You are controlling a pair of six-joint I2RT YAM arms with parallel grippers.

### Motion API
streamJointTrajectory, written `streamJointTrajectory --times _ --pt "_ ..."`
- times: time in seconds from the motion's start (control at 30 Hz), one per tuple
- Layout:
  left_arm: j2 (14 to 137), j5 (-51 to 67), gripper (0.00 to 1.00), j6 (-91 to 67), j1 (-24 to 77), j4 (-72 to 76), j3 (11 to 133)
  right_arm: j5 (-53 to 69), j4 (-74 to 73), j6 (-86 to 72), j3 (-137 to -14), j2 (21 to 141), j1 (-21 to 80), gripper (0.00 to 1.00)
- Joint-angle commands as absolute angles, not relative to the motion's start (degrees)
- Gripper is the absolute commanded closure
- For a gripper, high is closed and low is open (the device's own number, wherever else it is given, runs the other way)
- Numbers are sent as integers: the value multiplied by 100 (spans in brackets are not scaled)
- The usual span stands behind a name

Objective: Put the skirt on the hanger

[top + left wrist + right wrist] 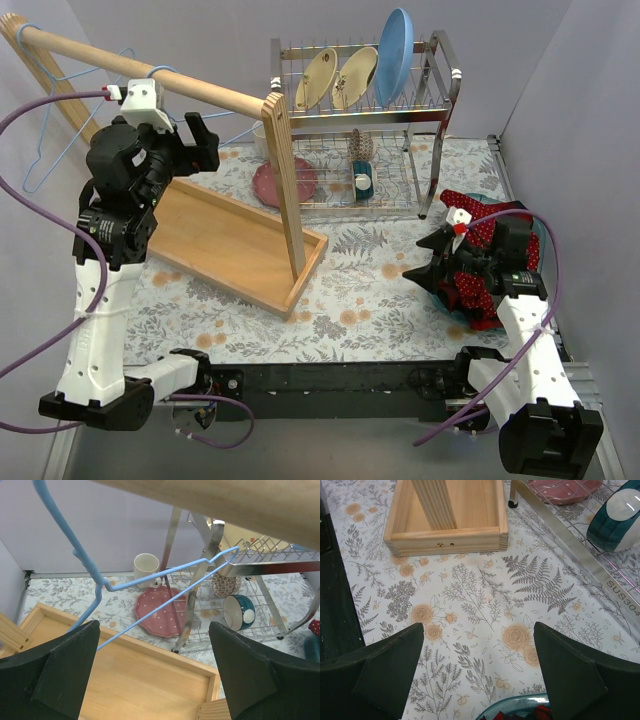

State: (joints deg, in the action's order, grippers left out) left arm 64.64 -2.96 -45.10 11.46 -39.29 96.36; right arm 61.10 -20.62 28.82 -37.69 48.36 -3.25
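Skirt (487, 232) sits at 3 o'clock on the table: a bunched red heap with white dots, under and behind the right arm's wrist. A teal rim (537, 228) shows on its 3 o'clock side; can't tell whether the skirt lies inside that container. The right gripper (425, 258) points toward 9 o'clock with its fingers spread wide and nothing between them. Its wrist view shows only floral tablecloth (470, 595) in the gap, and a sliver of teal rim and red fabric at 6 o'clock of that view. It is just beside the skirt; contact can't be judged. The hanger (160, 605), blue wire, hangs on the wooden rail (200, 90) toward 10 o'clock, well apart from the skirt. The left gripper (203, 143) is raised at 9–10 o'clock just under the rail, fingers apart and clamped on nothing. In its wrist view the hanger wires cross the gap beyond the fingertips, touching neither finger that I can see. The rail ends on a post (288, 190) standing in a wooden tray (230, 245) near table centre. The dish rack (455, 90) stands at 12–1 o'clock, with a pink plate (268, 183) and a teal bowl (362, 183) under it and a cup (146, 566) at 11 o'clock of the pink plate.
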Motion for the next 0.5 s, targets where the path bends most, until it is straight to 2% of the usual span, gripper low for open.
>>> streamJointTrajectory --times 0.0,0.07,0.2,0.27,0.47 --pt "6258 -641 10 -4149 1134 -3665 9467 6258 -2206 3023 -3911 4781 -255 1" --pt "6170 -808 12 -4096 1134 -3613 9291 6293 -2215 3032 -3911 4764 -237 1" --pt "5846 294 14 -4306 1134 -3612 9474 6319 -2206 3032 -3911 4764 -220 1" --pt "5714 378 13 -4324 1134 -3656 9597 6319 -2206 3032 -3911 4764 -220 1" --pt "5914 -1089 11 -3894 1134 -3674 9414 6372 -2215 3032 -3902 4799 -220 1"
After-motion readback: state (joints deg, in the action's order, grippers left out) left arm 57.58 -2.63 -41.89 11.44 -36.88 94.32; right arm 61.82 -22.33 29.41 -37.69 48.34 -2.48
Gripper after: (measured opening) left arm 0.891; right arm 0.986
